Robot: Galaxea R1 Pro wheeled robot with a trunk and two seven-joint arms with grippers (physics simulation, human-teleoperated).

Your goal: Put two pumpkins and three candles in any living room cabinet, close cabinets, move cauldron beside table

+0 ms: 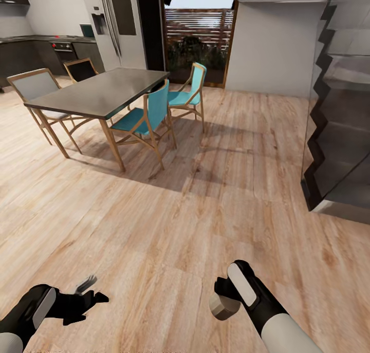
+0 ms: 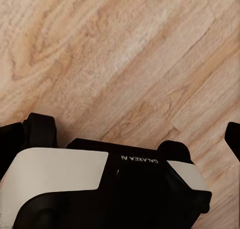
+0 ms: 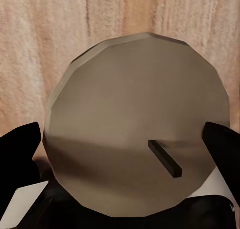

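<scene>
The right gripper (image 1: 222,301) clasped 1 candle (image 1: 224,307) between its fingers above the wooden floor (image 1: 169,229), near a dining table (image 1: 103,92); the left gripper (image 1: 95,290) hung spread, empty.

left gripper (image 1: 91,290): jaws spread, empty, arm low, forward | right gripper (image 1: 223,304): jaws clamped on candle (image 1: 224,306), arm low, forward

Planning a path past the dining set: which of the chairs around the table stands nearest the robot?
The nearer teal chair, at the dining table's near right side; the second teal one and the grey-seated ones stand farther off.
</scene>
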